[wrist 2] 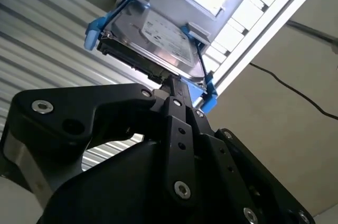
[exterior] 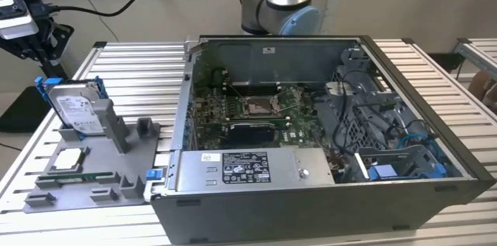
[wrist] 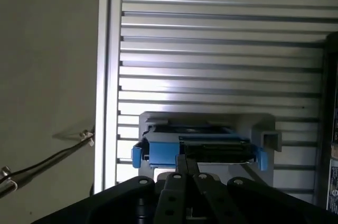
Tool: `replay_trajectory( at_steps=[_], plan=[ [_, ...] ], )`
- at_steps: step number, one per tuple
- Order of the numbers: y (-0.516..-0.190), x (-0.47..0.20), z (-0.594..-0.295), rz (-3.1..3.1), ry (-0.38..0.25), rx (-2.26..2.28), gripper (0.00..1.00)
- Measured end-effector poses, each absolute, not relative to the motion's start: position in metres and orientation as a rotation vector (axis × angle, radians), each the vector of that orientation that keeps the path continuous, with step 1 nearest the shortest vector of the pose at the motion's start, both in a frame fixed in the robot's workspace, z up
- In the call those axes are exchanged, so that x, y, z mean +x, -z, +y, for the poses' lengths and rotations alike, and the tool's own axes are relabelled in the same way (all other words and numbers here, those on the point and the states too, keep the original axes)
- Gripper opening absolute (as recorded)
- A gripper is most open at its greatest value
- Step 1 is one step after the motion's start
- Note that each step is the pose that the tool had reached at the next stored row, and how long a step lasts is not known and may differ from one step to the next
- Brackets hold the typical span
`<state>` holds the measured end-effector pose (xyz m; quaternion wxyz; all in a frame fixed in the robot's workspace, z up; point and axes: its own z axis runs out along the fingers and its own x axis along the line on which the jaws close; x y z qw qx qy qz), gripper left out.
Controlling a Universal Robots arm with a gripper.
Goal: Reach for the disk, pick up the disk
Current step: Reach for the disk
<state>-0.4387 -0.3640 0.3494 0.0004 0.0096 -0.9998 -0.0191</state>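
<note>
The disk is a flat silver-grey drive with a white label on its face and blue plastic along both sides. In the exterior view it stands on edge, tilted slightly back, label toward the camera. It is slotted into the 12 o'clock end of a grey holder, at 9 o'clock from the open case.

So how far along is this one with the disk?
Nothing is finished. The disk sits tilted in the grey holder on the exterior view's left, not lifted. In hand is the reach: in both wrist views the gripper points at the disk's near edge, close to it; whether it touches I cannot tell. The pick-up is left.
</note>
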Motion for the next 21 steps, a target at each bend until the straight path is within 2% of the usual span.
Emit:
replay_trajectory(
  at_steps=[21],
  plan=[
    [-0.3477,-0.4427,-0.3641,-3.138,0.060,0.090,0.00]
  ],
)
